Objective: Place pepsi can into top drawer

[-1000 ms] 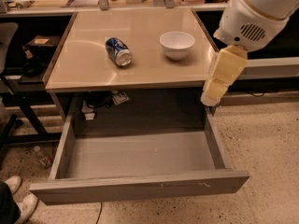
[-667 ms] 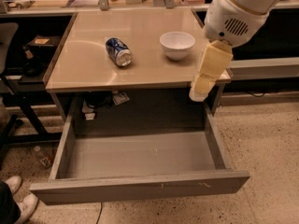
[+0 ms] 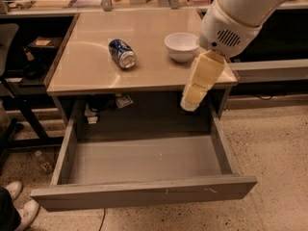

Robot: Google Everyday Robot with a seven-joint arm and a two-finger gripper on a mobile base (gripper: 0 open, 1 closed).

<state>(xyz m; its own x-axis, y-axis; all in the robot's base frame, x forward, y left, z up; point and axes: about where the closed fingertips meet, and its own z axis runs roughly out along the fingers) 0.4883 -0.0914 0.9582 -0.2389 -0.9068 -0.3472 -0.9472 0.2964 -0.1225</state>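
The hand [image 3: 190, 102] has swung leftward from beyond the right edge of the counter [image 3: 86, 76] to hang before its front right corner, above the open top drawer [image 3: 144, 192] (whether it is wide or narrow cannot be told). That brings it nearer the pepsi can [image 3: 121, 53], lying ungrasped on the counter. One can, one white bowl [image 3: 182, 46], one drawer, one hand.

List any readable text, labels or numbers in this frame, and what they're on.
No text reads clearly.
pepsi can, on its side on the tabletop: white and red markings, too blurred to read.
Paper tag under the tabletop: too small to read.
claw, hanging above the open top drawer near its back right: no marking visible.
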